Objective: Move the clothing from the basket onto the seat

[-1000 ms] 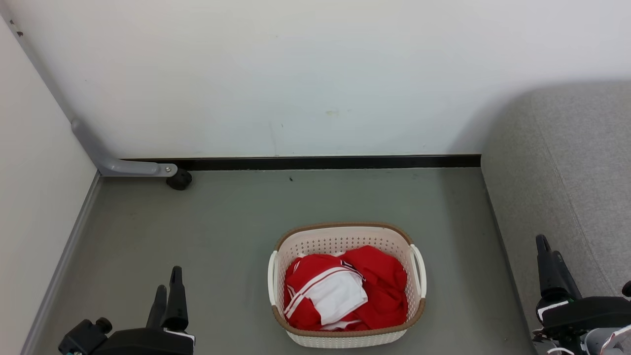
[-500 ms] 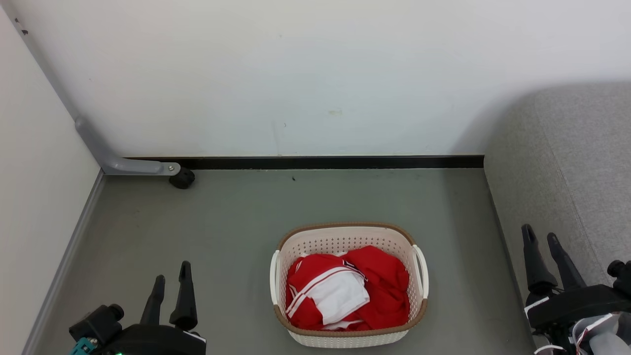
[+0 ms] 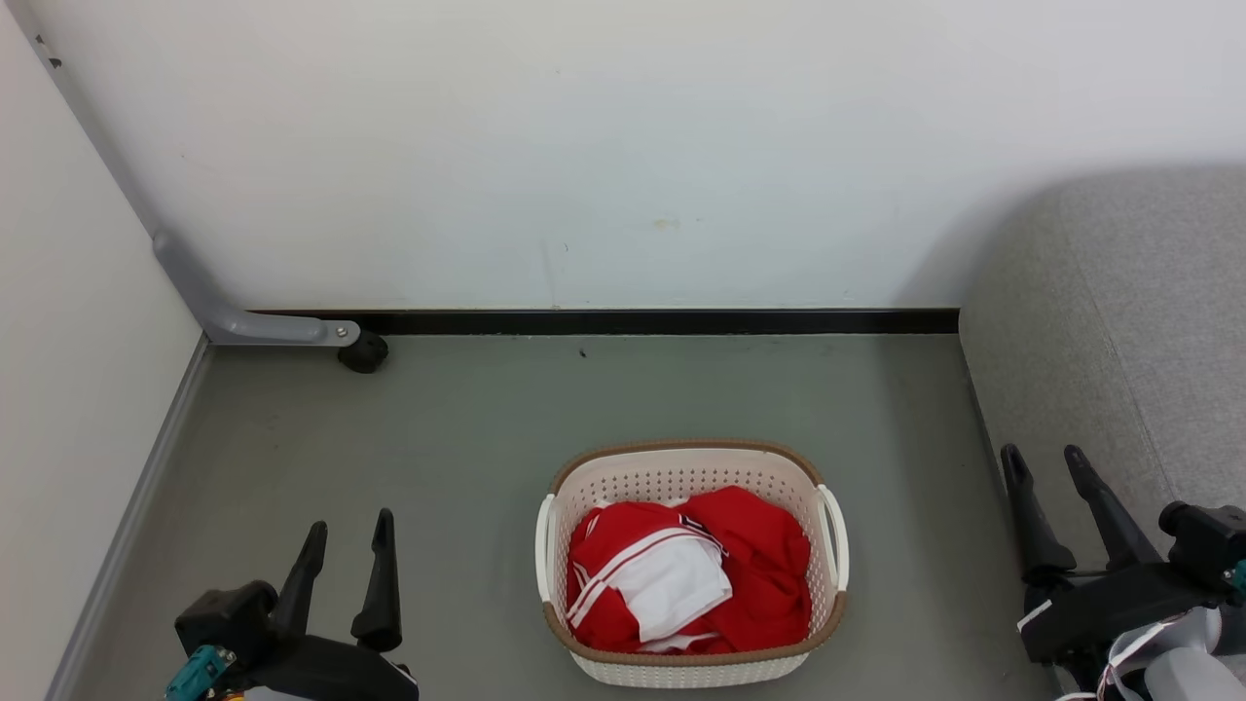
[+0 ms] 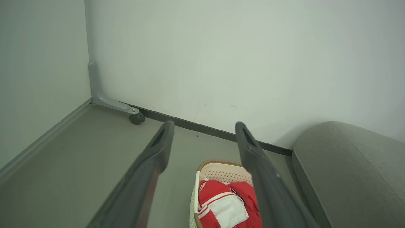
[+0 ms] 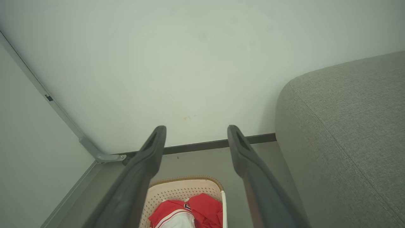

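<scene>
Red clothing with white stripes and a white panel lies bunched in the cream perforated basket on the grey floor. It also shows in the left wrist view as clothing in the basket, and in the right wrist view as clothing in the basket. The grey fabric seat stands to the basket's right. My left gripper hangs open at the lower left, well left of the basket. My right gripper is open at the lower right, in front of the seat's edge. Neither holds anything.
A white wall with a black baseboard runs behind the basket. A grey metal leg with a black caster sits in the far left corner. Another white panel closes the left side. Bare grey floor surrounds the basket.
Both grippers have turned so that their two fingers now show spread side by side. The right one has shifted left and up; the left one has shifted slightly right. Clothing and basket lie unchanged.
</scene>
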`<state>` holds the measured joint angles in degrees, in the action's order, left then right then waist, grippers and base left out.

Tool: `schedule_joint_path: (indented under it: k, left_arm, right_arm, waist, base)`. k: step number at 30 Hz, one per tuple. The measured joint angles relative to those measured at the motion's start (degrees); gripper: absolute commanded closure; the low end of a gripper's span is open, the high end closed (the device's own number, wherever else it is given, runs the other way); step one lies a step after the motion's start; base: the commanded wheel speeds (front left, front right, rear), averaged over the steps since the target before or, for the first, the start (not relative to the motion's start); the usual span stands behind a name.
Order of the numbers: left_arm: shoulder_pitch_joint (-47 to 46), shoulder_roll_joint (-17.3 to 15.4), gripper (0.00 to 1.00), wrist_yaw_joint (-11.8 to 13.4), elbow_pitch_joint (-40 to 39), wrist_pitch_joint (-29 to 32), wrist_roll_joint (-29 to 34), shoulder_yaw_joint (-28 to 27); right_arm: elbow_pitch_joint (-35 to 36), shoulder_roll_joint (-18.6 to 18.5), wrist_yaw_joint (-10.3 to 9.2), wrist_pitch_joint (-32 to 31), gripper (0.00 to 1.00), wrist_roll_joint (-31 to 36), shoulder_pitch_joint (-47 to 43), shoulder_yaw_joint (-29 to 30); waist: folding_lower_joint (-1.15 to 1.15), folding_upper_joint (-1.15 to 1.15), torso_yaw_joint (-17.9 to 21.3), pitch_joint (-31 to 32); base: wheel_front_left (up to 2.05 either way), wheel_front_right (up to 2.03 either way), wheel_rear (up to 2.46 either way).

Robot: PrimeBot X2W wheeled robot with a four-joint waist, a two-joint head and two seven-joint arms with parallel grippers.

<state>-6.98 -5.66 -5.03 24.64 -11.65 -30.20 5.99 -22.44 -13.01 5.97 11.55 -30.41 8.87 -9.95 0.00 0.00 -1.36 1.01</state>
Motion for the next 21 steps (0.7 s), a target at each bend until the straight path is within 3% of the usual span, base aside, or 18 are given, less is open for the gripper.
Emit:
schedule_joint_path:
  k: [14,21]
  left_arm:
    - [-0.01,-0.78,0.0,0.04,1.65,-2.65,12.93,1.08]
    - [-0.02,-0.75,0.0,0.04,1.87,-2.65,13.77,0.52]
  right_arm:
    - [-2.27,-0.76,0.0,2.68,0.0,11.62,0.4,-2.68]
    - [-3.46,-0.6,0.0,2.68,0.0,12.39,0.41,-2.23]
  waist:
    - [0.0,0.0,-0.1,-0.01]
    - [0.0,0.0,0.08,-0.24]
  base:
    - [0.0,0.0,0.0]
    - [0.0,0.0,0.0]
